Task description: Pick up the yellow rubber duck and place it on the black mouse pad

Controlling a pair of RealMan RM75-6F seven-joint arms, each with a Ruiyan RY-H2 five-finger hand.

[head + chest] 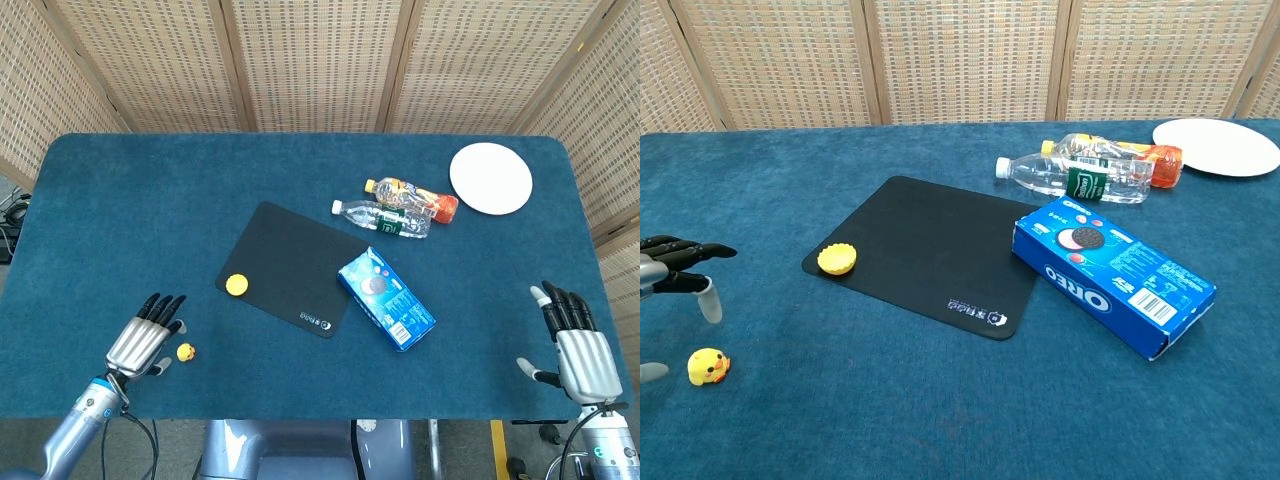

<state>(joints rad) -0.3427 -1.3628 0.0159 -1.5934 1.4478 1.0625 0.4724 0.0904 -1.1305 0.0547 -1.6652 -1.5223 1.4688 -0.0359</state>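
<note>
Head view shows the left hand point(145, 341) near the table's front-left corner, fingers spread and holding nothing, with the yellow rubber duck point(185, 352) just beside it on the blue cloth. From the chest view the same hand point(675, 270) hangs slightly above and behind the duck point(708, 367), not touching it. The right hand point(578, 347) rests by the front-right corner, fingers apart and empty, well away from the work.

To do the grasp well, the left hand should probably settle lower so thumb and fingers straddle the small duck before closing; the toy is tiny and rounded and could skid on the cloth if nudged from one side. A gentle pinch across its body seems safest.

The black mouse pad point(292, 268) lies near the table's middle, angled, between the duck and the clutter. A round yellow cap-like piece point(236, 285) sits on the pad's near-left corner, so the duck should land on the bare area beyond it. An Oreo box point(386, 298) overlaps the pad's right edge. Farther back lie a clear water bottle point(382, 218) and an orange drink bottle point(413, 197), with a white plate point(491, 178) near the back-right corner; none blocks the route.
</note>
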